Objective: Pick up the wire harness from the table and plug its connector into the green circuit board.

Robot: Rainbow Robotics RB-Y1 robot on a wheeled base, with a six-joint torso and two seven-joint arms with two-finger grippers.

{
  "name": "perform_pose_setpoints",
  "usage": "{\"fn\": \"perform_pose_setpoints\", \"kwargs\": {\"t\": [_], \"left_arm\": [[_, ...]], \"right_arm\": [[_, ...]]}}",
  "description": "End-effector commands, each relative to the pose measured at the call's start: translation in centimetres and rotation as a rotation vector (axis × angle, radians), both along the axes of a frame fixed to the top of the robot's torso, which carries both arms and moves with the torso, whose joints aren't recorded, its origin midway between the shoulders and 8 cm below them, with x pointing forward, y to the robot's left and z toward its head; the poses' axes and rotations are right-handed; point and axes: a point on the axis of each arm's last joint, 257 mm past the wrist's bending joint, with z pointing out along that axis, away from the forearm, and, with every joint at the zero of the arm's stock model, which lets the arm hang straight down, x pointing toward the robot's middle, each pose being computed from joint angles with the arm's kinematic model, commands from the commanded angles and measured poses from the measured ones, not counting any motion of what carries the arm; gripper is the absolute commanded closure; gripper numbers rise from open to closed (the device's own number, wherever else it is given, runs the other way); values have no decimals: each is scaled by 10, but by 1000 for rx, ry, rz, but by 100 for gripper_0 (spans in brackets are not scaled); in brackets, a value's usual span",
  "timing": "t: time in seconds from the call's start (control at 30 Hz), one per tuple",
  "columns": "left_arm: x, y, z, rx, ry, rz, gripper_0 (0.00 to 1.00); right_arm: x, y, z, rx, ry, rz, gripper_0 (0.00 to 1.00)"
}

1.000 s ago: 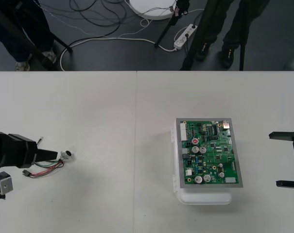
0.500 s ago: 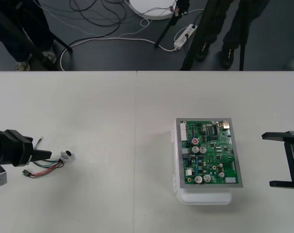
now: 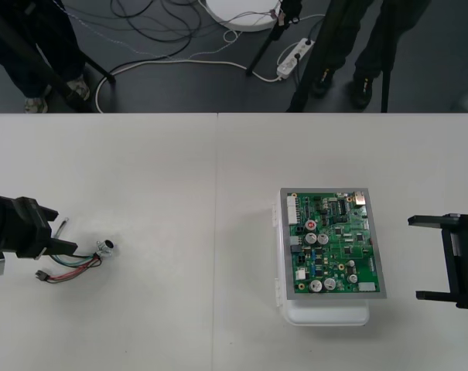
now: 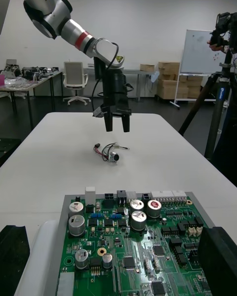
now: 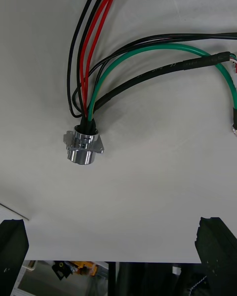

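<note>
The wire harness (image 3: 77,263) lies on the table at the far left, its red, black and green wires looped. Its round metal socket (image 3: 108,247) points toward the board and its small black plug (image 3: 42,274) lies at the other end. My left gripper (image 3: 62,238) hangs open just above the harness, holding nothing. From the right wrist I see the left gripper (image 4: 117,125) over the harness (image 4: 108,152). Beyond the left fingers (image 5: 12,246) lies the socket (image 5: 84,145). The green circuit board (image 3: 333,243) sits right of centre. My right gripper (image 3: 431,259) stands open beside it.
The board rests on a white base (image 3: 326,314) that juts out toward the table's front edge. A seam (image 3: 216,232) runs across the table between harness and board. Bare table lies between the two. Cables and tripod legs stand on the floor beyond the far edge.
My left gripper has drawn back to the left, off the wires it reached over, and holds nothing. My right gripper has slid left toward the board. The harness has not moved.
</note>
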Motion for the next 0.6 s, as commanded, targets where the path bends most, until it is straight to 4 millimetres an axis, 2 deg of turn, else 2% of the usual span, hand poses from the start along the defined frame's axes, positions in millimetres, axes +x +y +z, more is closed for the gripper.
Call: {"fn": "perform_pose_setpoints", "kwargs": {"t": [0.03,0.13,0.43,0.6], "left_arm": [[-8,-20,-8,20,37,-181,0],[-12,-24,-21,16,65,-223,0],[-24,-40,-39,9,146,-295,0],[-18,-48,-47,-4,181,-289,0]], "right_arm": [[8,-14,8,-38,-78,9,0],[13,-14,4,-39,-76,6,0],[24,-14,1,-30,-69,-16,0],[24,-12,3,-18,-60,-11,0]]}}
